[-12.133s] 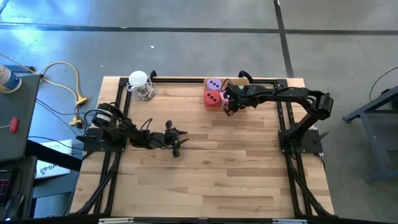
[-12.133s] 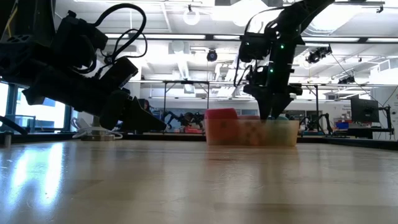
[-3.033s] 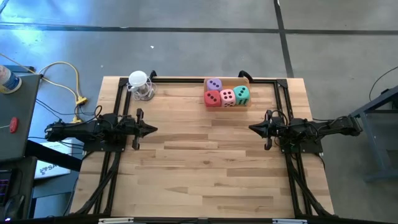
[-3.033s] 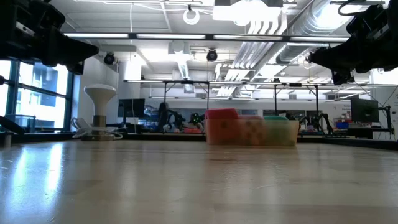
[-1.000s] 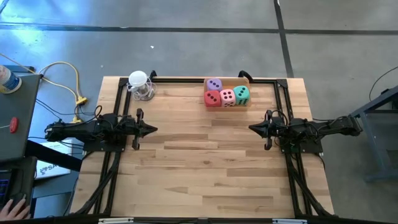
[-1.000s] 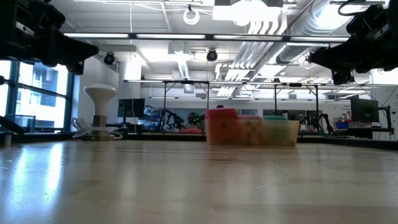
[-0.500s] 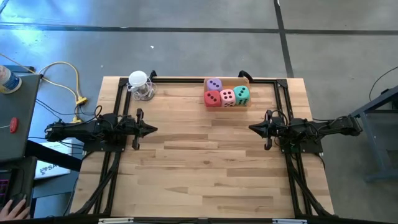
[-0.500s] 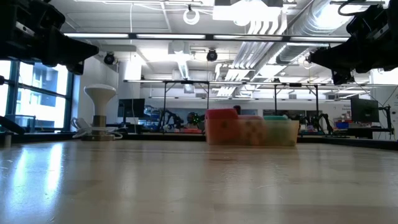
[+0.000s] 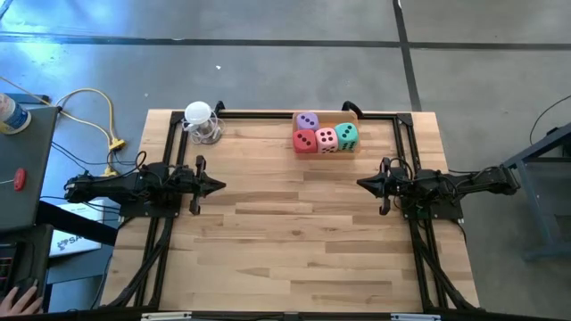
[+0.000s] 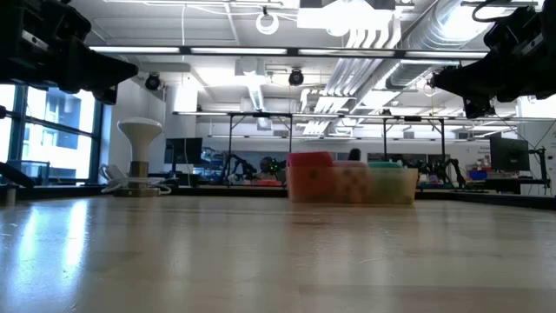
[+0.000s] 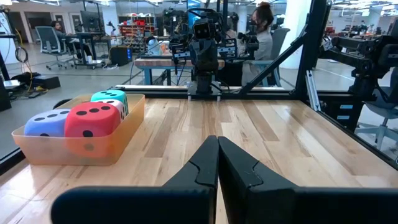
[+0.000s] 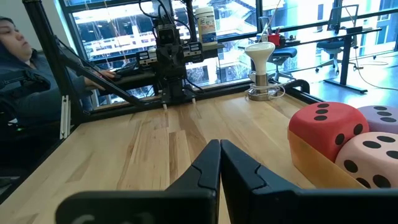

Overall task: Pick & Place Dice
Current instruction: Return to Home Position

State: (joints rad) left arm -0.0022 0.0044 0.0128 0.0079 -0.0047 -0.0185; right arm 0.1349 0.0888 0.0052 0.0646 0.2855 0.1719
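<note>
A translucent orange bin (image 10: 351, 186) stands by the far edge of the table (image 9: 294, 241), a little toward the right arm's side. All four dice are inside it. The red die (image 9: 305, 141), the pink die (image 9: 326, 139) and the teal die (image 9: 346, 135) make one row, with the red one at the end nearer the left arm. The purple die (image 9: 307, 120) sits behind the red one, against the bin's far wall. The dice are packed side by side and rise above the rim.

The left gripper (image 11: 217, 139) hangs over the left edge of the table, about halfway along it, and points inward. Its two fingers are pressed together with nothing between them. The right gripper (image 12: 220, 142) is opposite, over the right edge. It is closed the same way and also empty. Both are well apart from the bin. A white stand (image 9: 200, 120) is at the far left corner.
</note>
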